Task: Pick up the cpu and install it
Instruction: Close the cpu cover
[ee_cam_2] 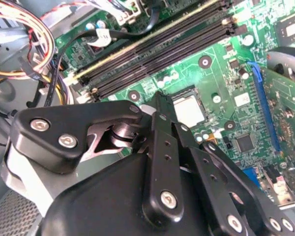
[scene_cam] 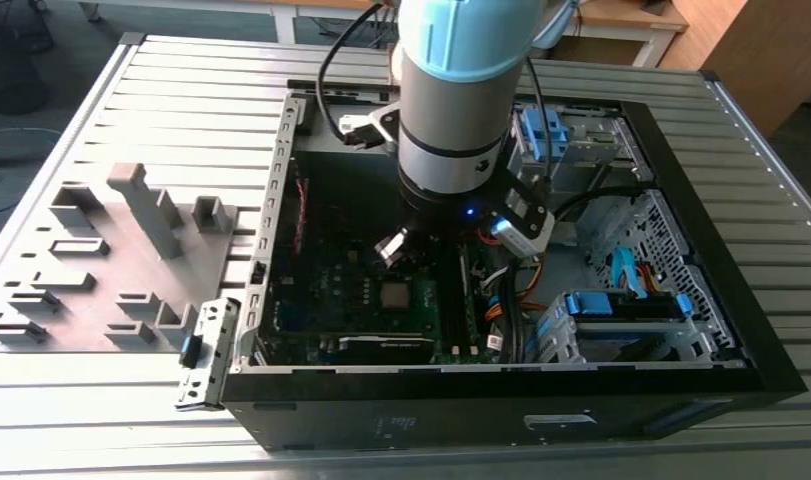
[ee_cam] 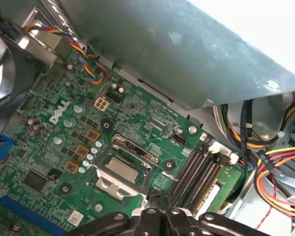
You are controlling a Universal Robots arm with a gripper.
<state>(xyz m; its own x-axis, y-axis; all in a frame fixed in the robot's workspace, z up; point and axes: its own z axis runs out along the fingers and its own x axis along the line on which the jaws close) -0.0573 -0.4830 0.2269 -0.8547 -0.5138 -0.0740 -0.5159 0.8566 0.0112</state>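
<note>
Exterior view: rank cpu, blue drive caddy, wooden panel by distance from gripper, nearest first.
1. cpu, on the motherboard, right by the gripper.
2. blue drive caddy, inside the case, exterior view's right.
3. wooden panel, beyond the table, upper right.

The cpu [scene_cam: 396, 293] lies on the motherboard [scene_cam: 318, 285] inside the case [scene_cam: 445, 418], with the memory slots [ee_cam: 199, 169] just beside it.

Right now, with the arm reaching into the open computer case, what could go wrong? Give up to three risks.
1. The gripper hangs close beside the cpu lying in its socket; a sideways slip could knock the chip askew.
2. The memory slots lie right next to the gripper; a drift could strike them.
3. The coloured wire bundle just past those slots might snag the arm.
</note>
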